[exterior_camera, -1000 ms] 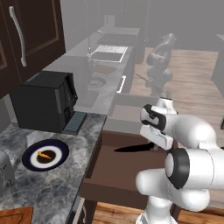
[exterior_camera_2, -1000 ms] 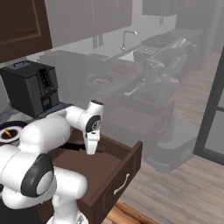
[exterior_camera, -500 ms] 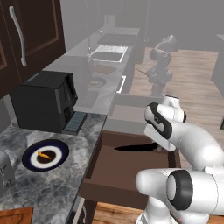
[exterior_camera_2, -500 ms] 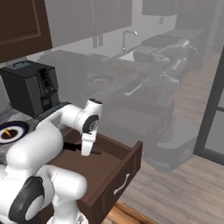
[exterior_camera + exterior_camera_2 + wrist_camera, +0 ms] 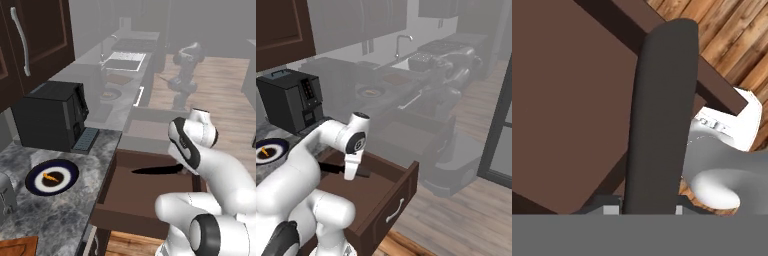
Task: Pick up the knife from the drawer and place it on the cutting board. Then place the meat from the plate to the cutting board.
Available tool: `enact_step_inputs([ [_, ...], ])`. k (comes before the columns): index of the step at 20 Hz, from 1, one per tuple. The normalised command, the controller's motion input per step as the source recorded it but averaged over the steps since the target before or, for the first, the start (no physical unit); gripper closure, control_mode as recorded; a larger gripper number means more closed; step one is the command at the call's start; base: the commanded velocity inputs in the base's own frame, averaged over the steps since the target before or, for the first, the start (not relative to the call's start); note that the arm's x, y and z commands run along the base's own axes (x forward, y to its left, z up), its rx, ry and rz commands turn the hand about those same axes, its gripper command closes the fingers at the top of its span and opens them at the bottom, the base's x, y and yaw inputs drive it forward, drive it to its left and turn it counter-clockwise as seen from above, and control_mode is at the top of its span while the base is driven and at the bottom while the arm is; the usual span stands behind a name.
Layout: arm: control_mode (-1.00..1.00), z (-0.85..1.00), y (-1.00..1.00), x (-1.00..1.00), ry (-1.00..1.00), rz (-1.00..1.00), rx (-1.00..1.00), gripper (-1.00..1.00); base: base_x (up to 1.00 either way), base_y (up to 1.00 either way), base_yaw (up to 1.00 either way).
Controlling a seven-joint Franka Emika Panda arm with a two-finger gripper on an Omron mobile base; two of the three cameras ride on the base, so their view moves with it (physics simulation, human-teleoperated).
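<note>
The wide, shallow dark brown wooden drawer (image 5: 150, 192) stands pulled open below the grey marbled stone counter (image 5: 60, 220). The round plate with a dark blue rim (image 5: 51, 177) rests on that counter, left of the drawer, near the black coffee machine (image 5: 50, 116). The long black-bladed knife (image 5: 157, 170) is held raised off the drawer floor. The two-finger gripper (image 5: 350, 173) is closed on its dark grey handle (image 5: 659, 115). The small orange-yellow meat piece (image 5: 50, 176) lies at the plate's centre.
</note>
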Motion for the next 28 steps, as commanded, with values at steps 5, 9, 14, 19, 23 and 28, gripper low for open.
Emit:
enact_step_inputs([
  [5,-1.00,0.13,0.01,-0.24,0.00,0.00,-0.03,1.00,0.00,0.00,0.00],
  [9,-1.00,0.26,0.01,0.00,0.00,0.00,-0.06,1.00,0.00,0.00,0.00],
  [14,-1.00,0.24,0.01,-0.17,-0.01,0.00,-0.03,1.00,0.00,0.00,0.00],
  [19,1.00,0.03,0.01,-0.05,0.00,0.00,0.00,1.00,-0.17,0.20,0.02],
  [23,1.00,0.00,0.00,0.00,0.00,0.00,0.00,1.00,-0.59,0.39,0.31],
  [28,1.00,0.00,0.00,0.00,0.00,0.00,0.00,1.00,-0.08,0.09,0.61],
])
